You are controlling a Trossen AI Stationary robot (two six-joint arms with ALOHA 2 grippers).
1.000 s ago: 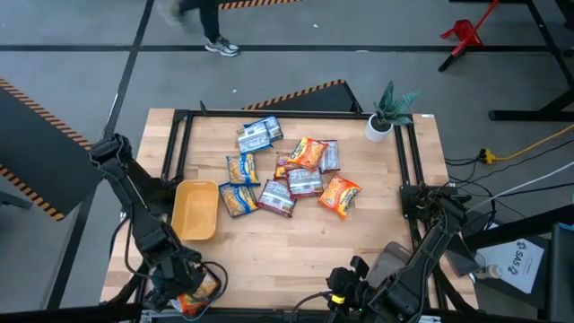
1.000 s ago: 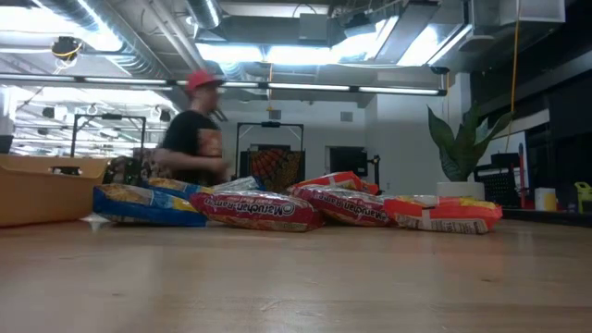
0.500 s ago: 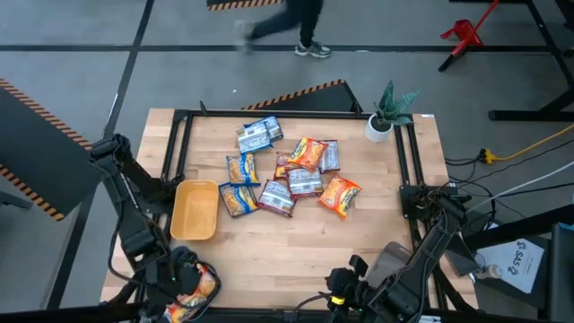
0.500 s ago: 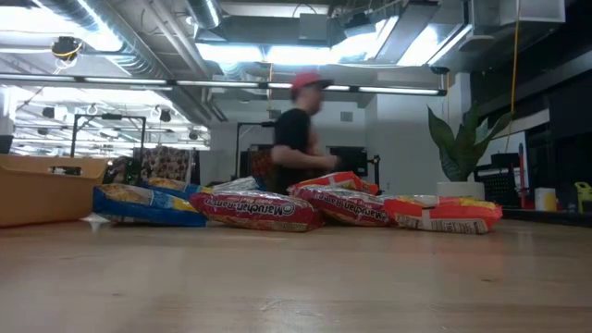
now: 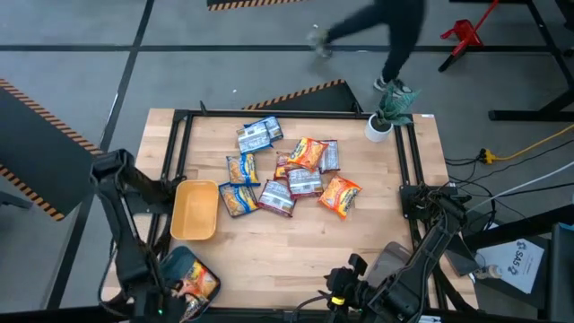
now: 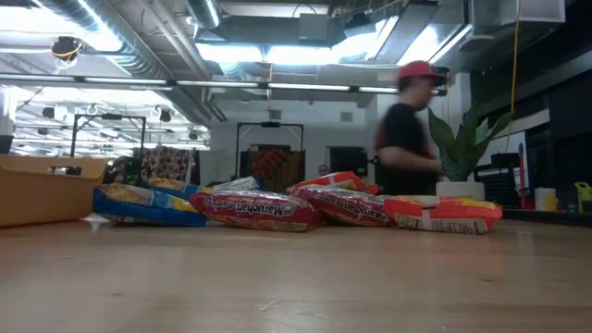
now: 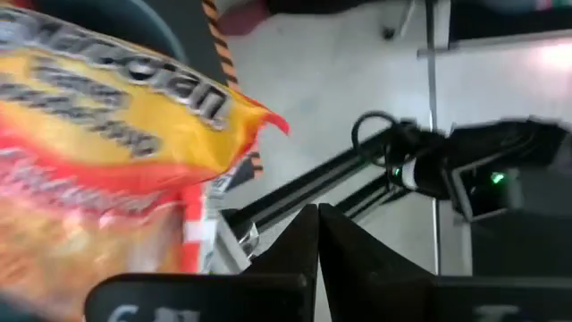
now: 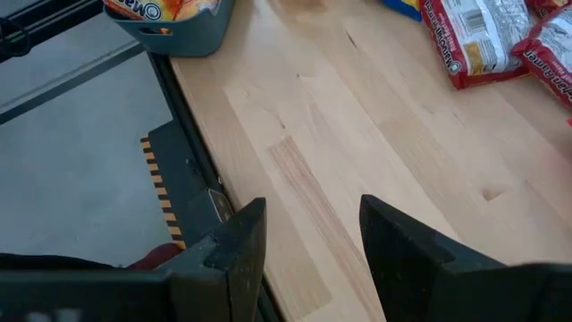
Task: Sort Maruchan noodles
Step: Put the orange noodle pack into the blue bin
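At the far left of the desk (image 5: 296, 251), near its front corner, the left arm has drawn back toward the edge. The orange packet (image 5: 201, 283) that it carried a moment ago now lies in the teal tray (image 5: 176, 262), which the arm had been covering. In the left wrist view the left gripper (image 7: 317, 241) has its fingers pressed together with nothing visible between them, and the orange packet shows just beside them, not in them. So the packet seems to be let go already, and one orange packet is sorted.

Just behind the teal tray stands the yellow tray (image 5: 195, 211), and it looks empty. To its right, in the middle of the desk, the other Maruchan noodles (image 5: 291, 175) lie in the same loose heap as before: blue ones at the left and back, red-brown ones in the middle, orange ones at the right, some overlapping. Most of the sorting is still to be done.

Further right, at the front edge, the right gripper (image 8: 308, 233) waits with its fingers spread apart and holds nothing. It has not moved.

Behind the desk a person (image 5: 395, 27) has walked from the left to the right, and is now near the potted plant (image 5: 390, 108) at the back right corner – no part in the work
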